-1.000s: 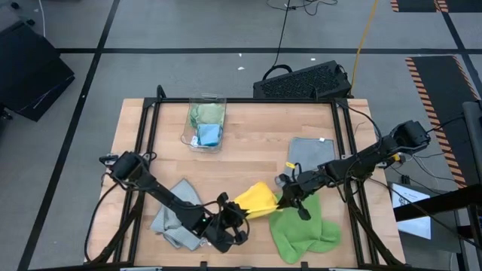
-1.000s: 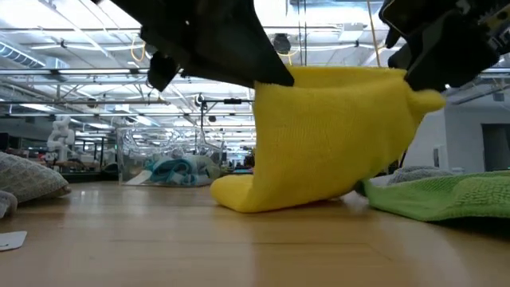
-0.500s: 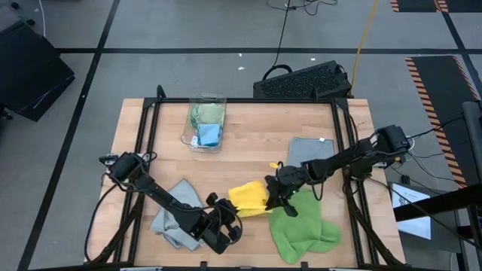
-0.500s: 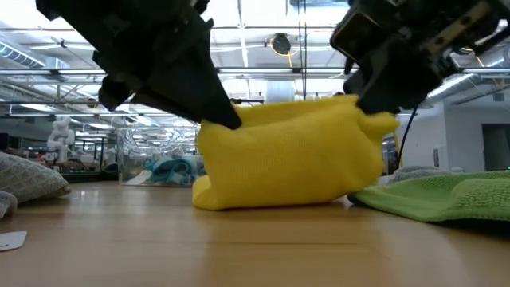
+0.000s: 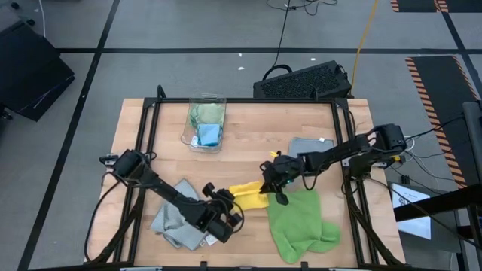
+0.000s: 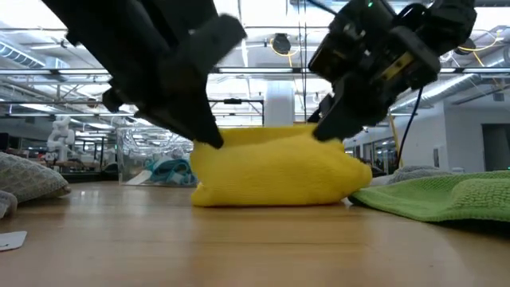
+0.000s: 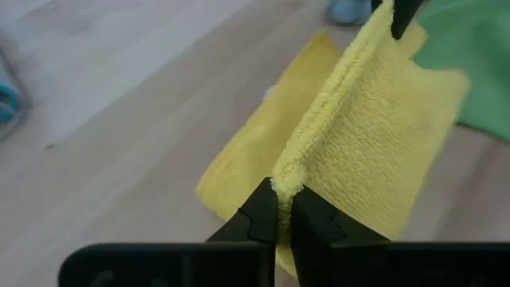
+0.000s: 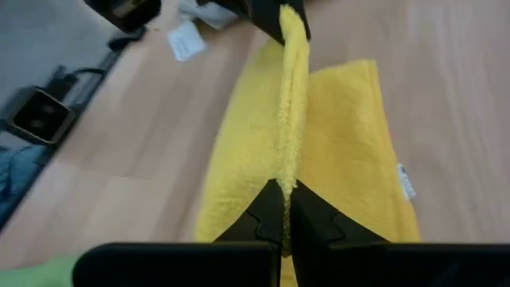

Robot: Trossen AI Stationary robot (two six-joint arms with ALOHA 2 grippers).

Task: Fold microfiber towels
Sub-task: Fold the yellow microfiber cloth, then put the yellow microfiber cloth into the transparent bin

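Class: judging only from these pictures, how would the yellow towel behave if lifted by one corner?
The yellow towel probably flops: between the two pinching grippers its edge sags and it folds onto itself. It looks light, thin fingers holding it. Its fuzzy pile likely grips rather than slips.

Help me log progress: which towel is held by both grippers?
The yellow towel, mid-table: the left gripper and right gripper each pinch an end of its raised edge. The bright green towel and grey towels lie untouched.

The bin's point(image 5: 205, 123) contents were a green cloth and a blue cloth. The yellow towel's point(image 6: 275, 169) upper corners were hidden behind both arms.
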